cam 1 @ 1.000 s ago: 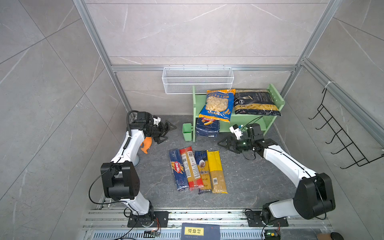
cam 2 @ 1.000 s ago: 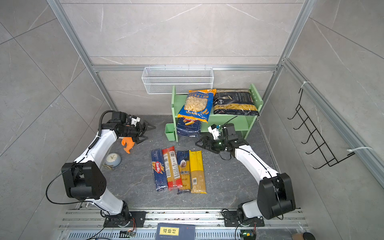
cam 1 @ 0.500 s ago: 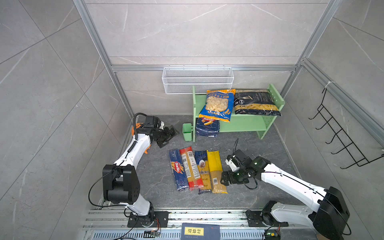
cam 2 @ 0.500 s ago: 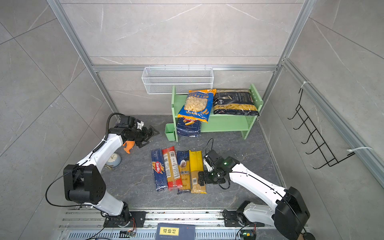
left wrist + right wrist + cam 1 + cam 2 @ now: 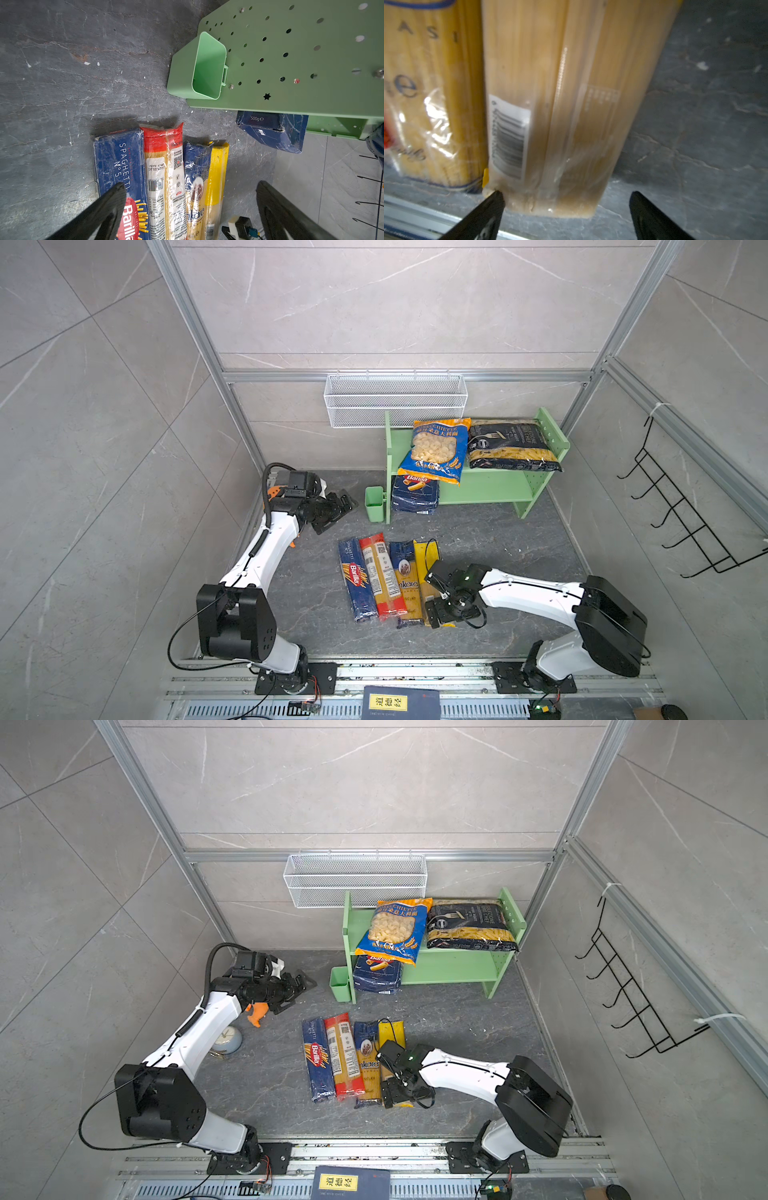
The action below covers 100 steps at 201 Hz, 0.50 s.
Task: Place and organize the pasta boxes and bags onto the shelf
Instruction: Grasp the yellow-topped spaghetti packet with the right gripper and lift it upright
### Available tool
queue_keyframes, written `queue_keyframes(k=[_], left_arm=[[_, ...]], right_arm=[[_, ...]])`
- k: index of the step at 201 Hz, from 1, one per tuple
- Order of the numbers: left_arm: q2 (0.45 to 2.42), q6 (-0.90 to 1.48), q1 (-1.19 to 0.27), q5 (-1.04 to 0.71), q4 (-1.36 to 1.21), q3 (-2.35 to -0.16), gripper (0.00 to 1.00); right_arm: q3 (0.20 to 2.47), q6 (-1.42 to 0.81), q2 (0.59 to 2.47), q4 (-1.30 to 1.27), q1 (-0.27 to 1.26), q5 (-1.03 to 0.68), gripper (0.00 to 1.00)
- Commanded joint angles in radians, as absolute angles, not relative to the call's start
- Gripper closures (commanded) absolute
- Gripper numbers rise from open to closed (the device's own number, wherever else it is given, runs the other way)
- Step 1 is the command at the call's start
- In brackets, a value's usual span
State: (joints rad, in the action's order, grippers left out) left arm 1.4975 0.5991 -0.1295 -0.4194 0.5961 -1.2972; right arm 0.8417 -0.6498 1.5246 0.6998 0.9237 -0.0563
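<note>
We are working on picking up the yellow spaghetti pack (image 5: 560,104), which is lying on the tabletop (image 5: 498,547) as the rightmost of four long packs, well apart from the shelf (image 5: 490,489). The right gripper (image 5: 566,195) is straddling its near end, spread wide and empty; we judge it now only needs closing across the width. The right wrist view is showing one fingertip perhaps touching the pack's corner, though blur is clouding this; in both top views the arm is hiding that end. The left gripper (image 5: 191,186) is hovering spread and empty.
</note>
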Motion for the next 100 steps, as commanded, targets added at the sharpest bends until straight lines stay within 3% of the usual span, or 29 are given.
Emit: queue_keyframes(k=[1,61,100], left_arm=[[1.462,0.562,-0.131,-0.408,0.628,-1.298,0.01],[1.471,0.543,-0.129,-0.418,0.635,-1.316,0.01],[1.482,0.535,-0.129,-0.425,0.626,-1.324,0.0]], right_arm=[[0.829,-0.703,1.561,0.654,0.931,-0.013,0.04],[0.864,-0.736,1.494,0.675,0.943,0.035,0.04],[0.924,-0.712,1.601,0.664,0.943,0.024,0.04]])
